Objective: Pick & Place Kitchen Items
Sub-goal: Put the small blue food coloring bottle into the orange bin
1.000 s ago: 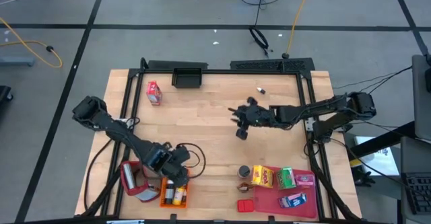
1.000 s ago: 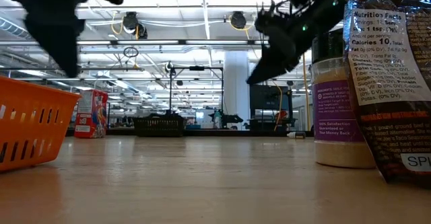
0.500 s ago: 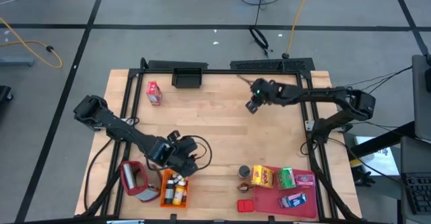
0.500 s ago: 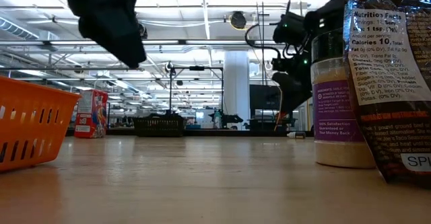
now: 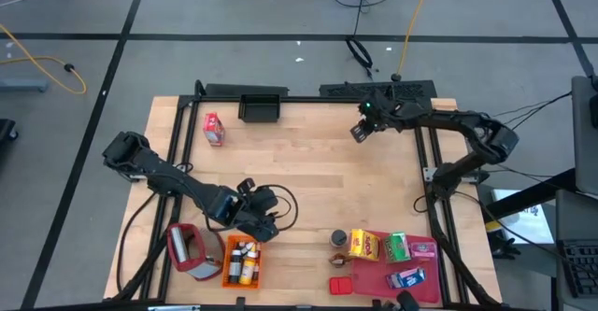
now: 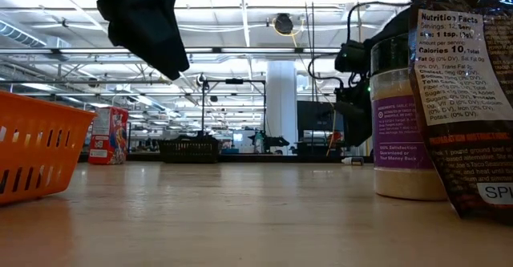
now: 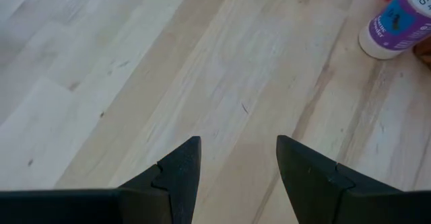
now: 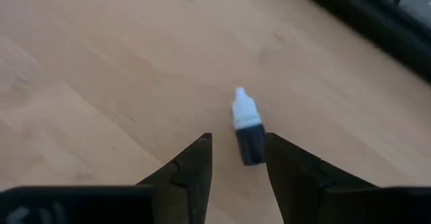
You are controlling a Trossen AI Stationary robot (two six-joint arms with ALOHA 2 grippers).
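A small white-capped bottle (image 8: 247, 126) lies on its side on the table (image 5: 308, 180) at the far right, just ahead of the right gripper (image 8: 236, 158), whose fingers are spread apart and empty. In the high view the bottle is hidden under that gripper. The left gripper (image 7: 237, 162), also spread and empty, is held over bare wood near the orange crate (image 5: 240, 263); a spice jar (image 7: 399, 23) is cut off at the frame edge.

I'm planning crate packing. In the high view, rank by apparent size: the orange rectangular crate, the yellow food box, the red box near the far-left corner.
1. Orange rectangular crate, clearly largest.
2. Yellow food box.
3. Red box near the far-left corner; it looks close to the yellow one, so this order is unsure.
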